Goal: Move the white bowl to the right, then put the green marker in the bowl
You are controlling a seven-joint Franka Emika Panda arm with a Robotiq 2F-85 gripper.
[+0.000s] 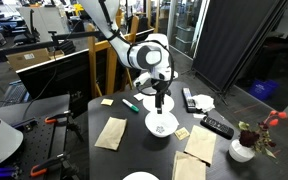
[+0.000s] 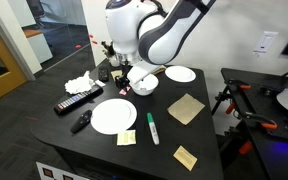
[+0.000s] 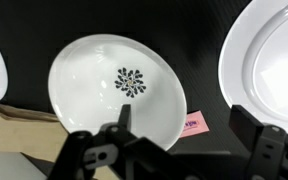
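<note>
Round, shallow white bowl (image 3: 119, 85), dark floral mark at centre: upright, empty. Short green marker (image 2: 152, 129): lying flat, apart from the bowl.

White bowl (image 3: 119, 85) below black gripper (image 3: 179, 114): dark sprig pattern at centre. Beside gripper: plain white plate (image 3: 269, 60), pink note (image 3: 192, 123), tan napkin (image 3: 24, 130). Green marker (image 2: 152, 128) near gripper, on black table (image 2: 199, 140).
</note>
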